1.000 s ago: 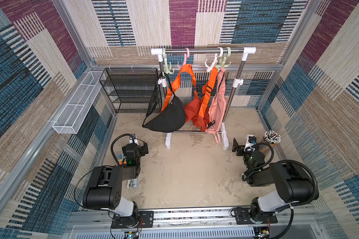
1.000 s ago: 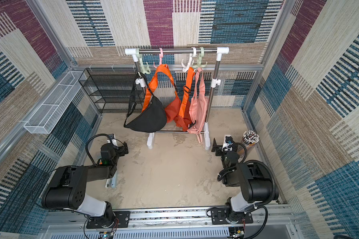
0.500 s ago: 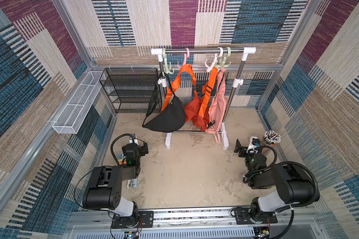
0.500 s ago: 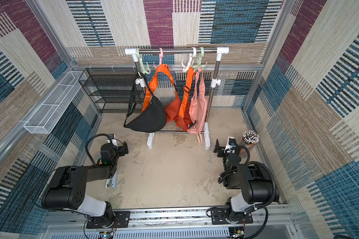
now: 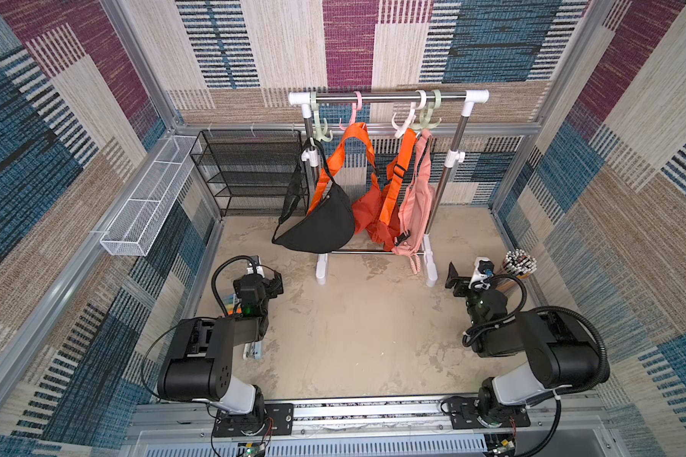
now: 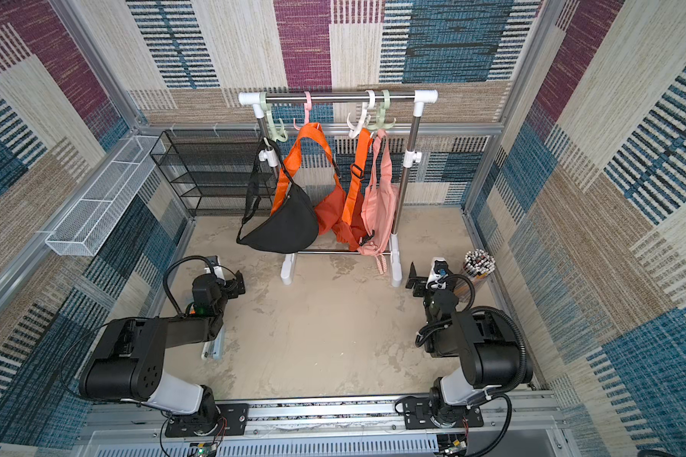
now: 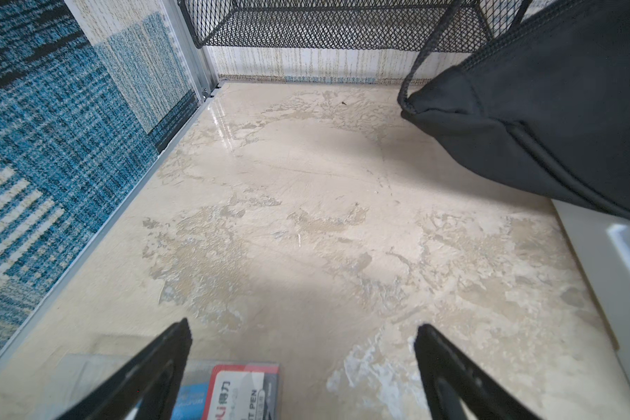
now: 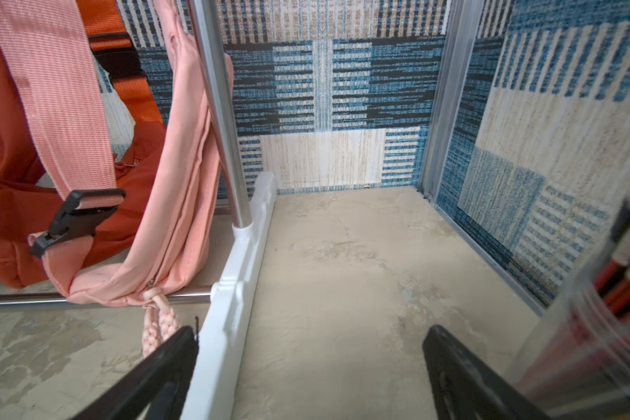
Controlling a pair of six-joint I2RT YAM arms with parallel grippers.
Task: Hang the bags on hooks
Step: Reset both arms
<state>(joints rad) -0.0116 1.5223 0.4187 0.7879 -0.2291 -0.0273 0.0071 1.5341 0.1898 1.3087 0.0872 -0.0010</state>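
Bags (image 5: 317,231) on rack (image 5: 389,97), open floor (image 5: 353,340); walls (image 5: 56,205) near (carpeted)

The black bag (image 5: 317,229), orange bag (image 5: 367,215) and pink bag (image 5: 417,205) are hung by straps on hooks (image 5: 426,118); the pink bag is seen nearest the right hand (image 8: 310,331).

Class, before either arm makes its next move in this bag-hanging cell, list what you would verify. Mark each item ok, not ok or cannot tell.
1. Left gripper open and empty: ok.
2. Right gripper open and empty: ok.
3. Black bag hanging from the rail, off the floor: ok.
4. Orange bag and pink bag hanging by their straps: ok.
5. Every strap seated fully in the hooks: cannot tell, too small in both top views.
6. No bag lying on the floor: ok.
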